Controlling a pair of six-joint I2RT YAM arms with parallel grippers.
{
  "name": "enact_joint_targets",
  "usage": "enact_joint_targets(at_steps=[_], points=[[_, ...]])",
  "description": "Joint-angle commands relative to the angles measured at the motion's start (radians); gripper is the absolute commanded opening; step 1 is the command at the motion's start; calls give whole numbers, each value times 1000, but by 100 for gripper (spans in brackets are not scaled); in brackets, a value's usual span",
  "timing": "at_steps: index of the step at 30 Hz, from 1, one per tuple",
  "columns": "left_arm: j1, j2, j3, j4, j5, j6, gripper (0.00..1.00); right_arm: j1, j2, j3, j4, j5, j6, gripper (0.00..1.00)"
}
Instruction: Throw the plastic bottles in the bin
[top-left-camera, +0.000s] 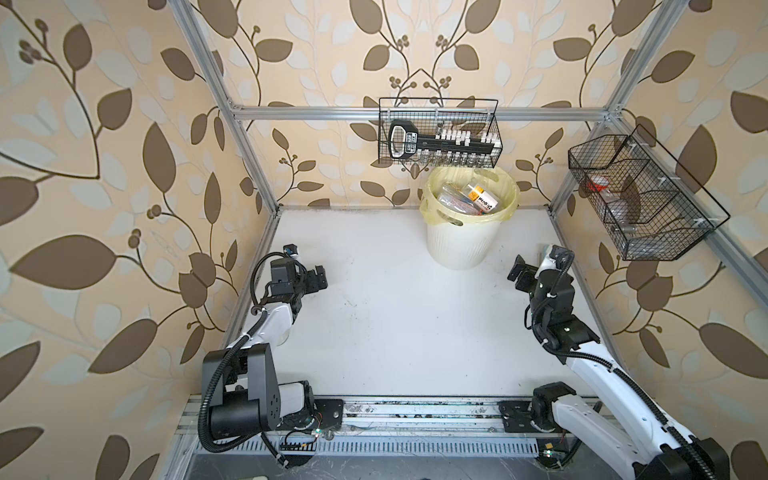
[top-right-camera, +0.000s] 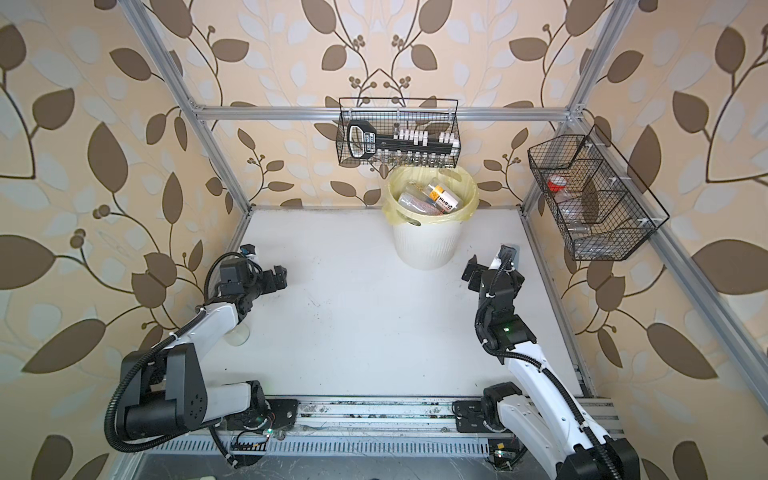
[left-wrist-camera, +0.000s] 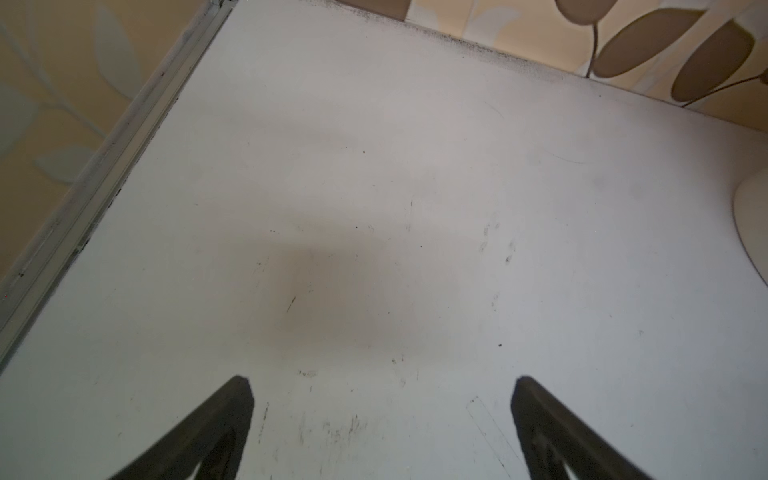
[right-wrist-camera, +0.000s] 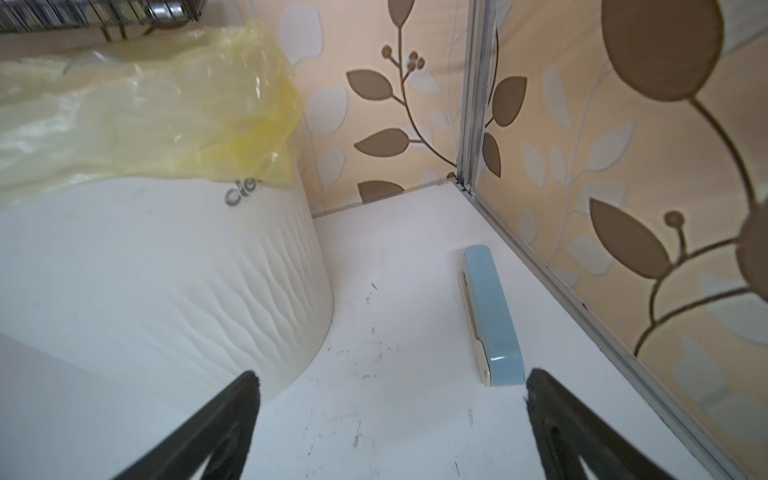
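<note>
The white table (top-left-camera: 395, 332) carries the bin (top-left-camera: 461, 245) at its far edge, below a black wire basket (top-left-camera: 440, 133). The left gripper (left-wrist-camera: 382, 382) and the right gripper (right-wrist-camera: 390, 382) hover low at either side of the table. Both have their fingers spread wide and hold nothing. The plastic bottles (top-left-camera: 478, 199) lie heaped inside the bin. A pale-blue case (right-wrist-camera: 492, 316) lies flat on the table by the right wall, just ahead of the right gripper.

place: lab robot cell | evidence: aluminium frame (top-left-camera: 332, 113), leaf-wallpaper panels (top-left-camera: 124, 187), white tabletop (top-left-camera: 395, 324), hanging wire baskets (top-left-camera: 384, 133)
</note>
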Motion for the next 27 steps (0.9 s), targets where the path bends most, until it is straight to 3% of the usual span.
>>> enact_joint_targets(at_steps=[1,8,15,27], points=[[8,-28,-70,237,-64,-52,99,3,-11,-55,73,-9,-104,100],[8,8,-144,362,-26,-55,99,12,-29,-176,224,-34,-258,100],[8,67,-179,456,-34,-57,99,4,-22,-377,592,-23,-331,100],[7,122,-191,519,-12,-51,99,-25,243,-464,977,-24,-255,100]])
